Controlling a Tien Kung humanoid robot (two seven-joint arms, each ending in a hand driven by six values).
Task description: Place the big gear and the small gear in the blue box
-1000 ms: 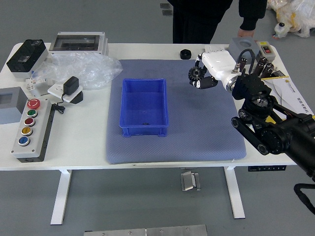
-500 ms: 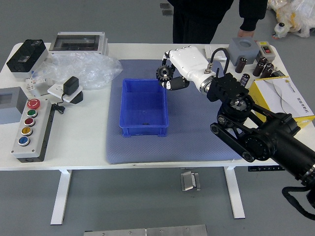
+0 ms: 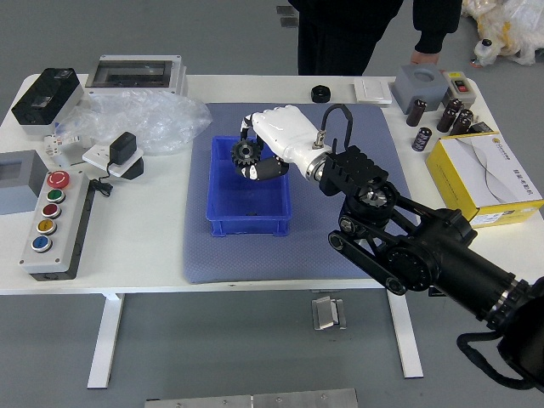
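My right hand [image 3: 260, 151], white-backed with dark fingers, hangs over the back right part of the blue box [image 3: 248, 226]. Its fingers are closed around a dark toothed gear [image 3: 246, 153], which is held above the box. Inside the box, near its front wall, lies a small dark thing [image 3: 252, 213]; whether it is a gear I cannot tell. My left hand is out of view.
A black round part [image 3: 320, 93] lies at the table's back edge. To the right are dark cylinders [image 3: 416, 111] and a yellow-edged box [image 3: 484, 174]; to the left, plastic wrap [image 3: 140, 119] and a button panel [image 3: 53, 225]. A person stands behind the table.
The right hand has travelled left with the gear, from the mat right of the blue box to over the box. The cylinders and yellow-edged box at right have come into fuller view.
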